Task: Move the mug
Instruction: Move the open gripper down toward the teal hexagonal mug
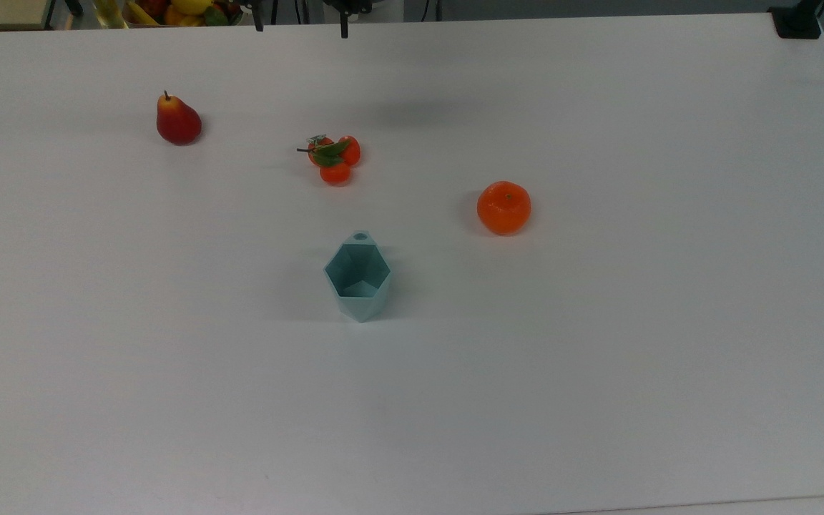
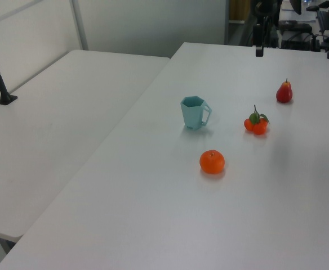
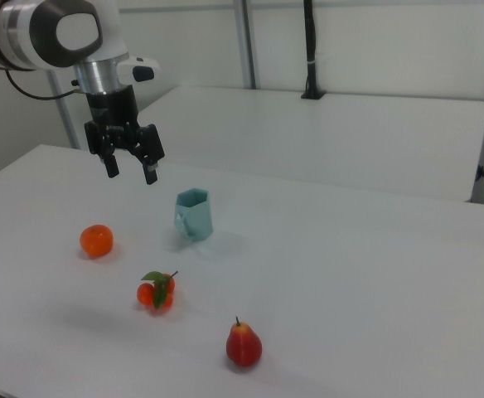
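The pale teal faceted mug (image 1: 357, 275) stands upright near the middle of the white table (image 1: 598, 357), its handle tab toward the top view's far edge. It also appears upright in the left view (image 2: 194, 112) and the right view (image 3: 194, 214). My gripper (image 3: 131, 170) hangs open in the air with nothing between its fingers. In the right view it is up and to the left of the mug, well apart from it and roughly over the space between the mug and the orange (image 3: 96, 240). Its dark fingertips (image 1: 344, 27) poke in at the top view's upper edge.
An orange (image 1: 503, 207) lies right of the mug in the top view. A cluster of small tomatoes (image 1: 333, 159) lies beyond the mug and a red pear (image 1: 178, 120) at the far left. A second white table (image 3: 350, 124) carries a black post (image 3: 310, 50).
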{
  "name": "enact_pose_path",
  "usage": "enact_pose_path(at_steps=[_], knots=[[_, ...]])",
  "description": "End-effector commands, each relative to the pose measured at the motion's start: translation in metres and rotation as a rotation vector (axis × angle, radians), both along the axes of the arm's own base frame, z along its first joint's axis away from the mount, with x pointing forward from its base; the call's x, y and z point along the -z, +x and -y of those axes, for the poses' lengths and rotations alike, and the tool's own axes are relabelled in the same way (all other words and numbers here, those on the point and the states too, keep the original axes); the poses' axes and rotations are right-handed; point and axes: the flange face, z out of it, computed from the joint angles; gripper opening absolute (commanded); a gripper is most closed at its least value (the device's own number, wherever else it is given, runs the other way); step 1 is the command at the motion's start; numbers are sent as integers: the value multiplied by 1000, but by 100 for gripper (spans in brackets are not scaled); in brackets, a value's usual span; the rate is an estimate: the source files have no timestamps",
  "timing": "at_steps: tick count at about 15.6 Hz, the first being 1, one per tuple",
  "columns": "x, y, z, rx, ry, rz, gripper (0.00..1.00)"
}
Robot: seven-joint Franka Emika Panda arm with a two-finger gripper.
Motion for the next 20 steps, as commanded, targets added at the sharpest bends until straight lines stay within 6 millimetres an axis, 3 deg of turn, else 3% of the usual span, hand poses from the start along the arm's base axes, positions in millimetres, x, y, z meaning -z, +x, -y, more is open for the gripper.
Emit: enact_pose_path(at_steps=[1, 7, 10, 16, 20], knots=[[0, 3, 4, 1, 4, 33, 100], [3, 7, 2, -4, 5, 65, 100], [22, 15, -6, -13, 11, 125, 100], [96, 29, -25, -51, 25, 206, 100], [151, 57, -45, -19, 42, 263, 100]])
